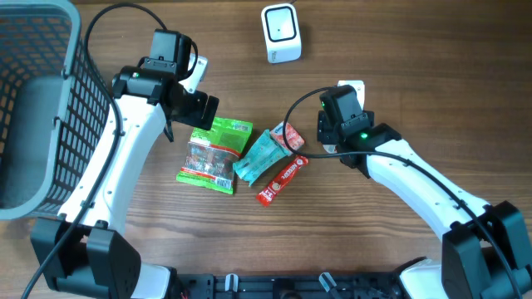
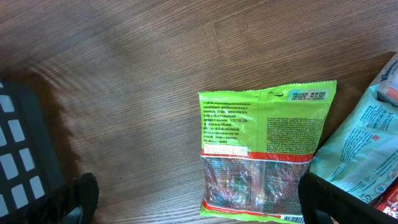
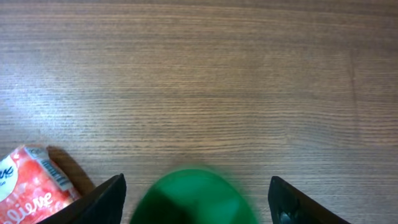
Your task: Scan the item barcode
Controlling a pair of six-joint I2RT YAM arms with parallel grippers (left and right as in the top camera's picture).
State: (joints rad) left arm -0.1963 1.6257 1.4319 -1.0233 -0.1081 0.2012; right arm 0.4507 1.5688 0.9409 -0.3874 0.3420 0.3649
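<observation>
Left gripper [image 1: 202,109]: hanging over the table with its fingers [image 2: 81,198] spread wide, gripping nothing.
Green snack bag [image 1: 216,154]: lying flat at 5 o'clock from the left gripper, just beside it; in the left wrist view it is showing its printed back, with a barcode peeking in at the lower edge.
Right gripper [image 3: 198,200]: pointing down at bare wood, its fingers [image 3: 102,202] standing apart; a blurred green shape is sitting between them, clear of both, and I cannot tell what it is.
Pink tissue pack [image 1: 289,134]: lying at 9 o'clock from the right gripper, near it but not touching.
Teal pack [image 1: 260,155]: resting between the snack bag and the tissue pack, touching both.
Red candy bar [image 1: 281,180]: lying slantwise at 5 o'clock from the teal pack.
Scanner [image 1: 281,33]: standing at 12 o'clock on the table [image 1: 416,50], well apart from the items.
Basket [image 1: 50,108]: sitting at 9 o'clock, beside the left arm.
</observation>
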